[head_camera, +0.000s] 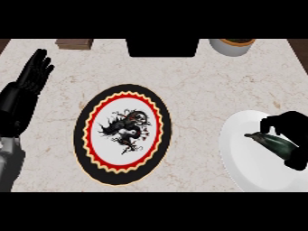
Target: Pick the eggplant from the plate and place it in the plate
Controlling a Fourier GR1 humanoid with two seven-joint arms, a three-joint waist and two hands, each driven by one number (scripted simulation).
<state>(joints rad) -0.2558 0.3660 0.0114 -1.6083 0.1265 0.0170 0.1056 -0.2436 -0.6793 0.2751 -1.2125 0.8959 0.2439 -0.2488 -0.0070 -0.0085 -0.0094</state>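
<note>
**Right hand closed on the eggplant over the white plate**

The robot's black right hand (297,135) sat at the right edge of the head view, above the plain white round plate (249,162) that lay at the counter's right side. Its fingers and thumb were curled round a dark green, elongated eggplant (271,142), whose narrow stem end poked out to the left of the hand. The eggplant lay over the white plate's right half; whether it rested on the plate or was lifted just clear of it could not be told from this angle.

In the middle of the pale marble counter (203,81) lay a second plate, black-rimmed with a red and cream scalloped ring and a dark dragon-like figure on its white centre (123,134). It stood apart from the white plate, with a strip of bare counter between them, and nothing lay on it.

The black left hand (24,88) showed at the view's left edge, resting open with its fingers straight and pointing up the frame, holding nothing and well apart from both plates.

Along the counter's far edge stood a black box-shaped object (163,47), a small brown block (73,43) to its left, and a white round cup with a brownish rim (232,46) to its right.
</note>
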